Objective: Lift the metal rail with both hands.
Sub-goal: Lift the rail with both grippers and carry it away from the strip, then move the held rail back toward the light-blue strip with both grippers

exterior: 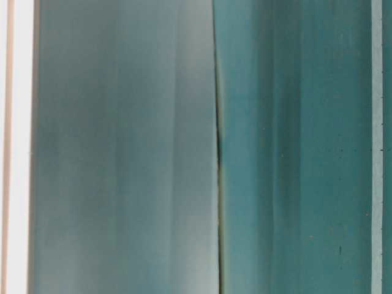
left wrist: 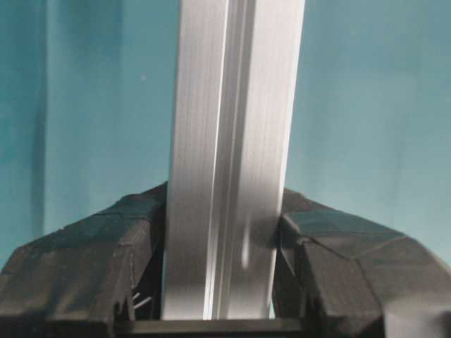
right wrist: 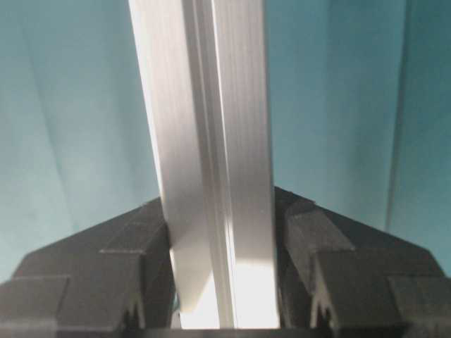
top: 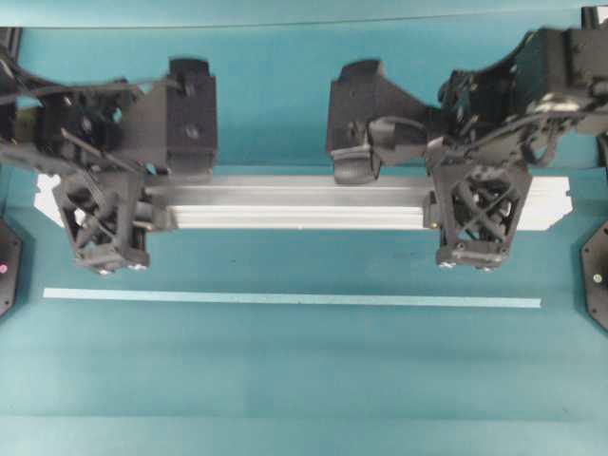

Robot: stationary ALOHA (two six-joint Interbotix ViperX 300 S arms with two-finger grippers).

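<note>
Metal rail [top: 285, 201] lies left-right across the teal desk [top: 304, 380], on the far side of the pale tape strip [top: 292, 299]. Left pincer [top: 103, 214] clamped on the rail near its left end, right pincer [top: 478, 214] clamped near its right end. Wrist views: fingers [left wrist: 91, 260] pressed against both rail sides.

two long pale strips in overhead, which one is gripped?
The metal rail, the upper grooved silver bar, clamped by both grippers. The thin flat tape strip below lies untouched.
</note>
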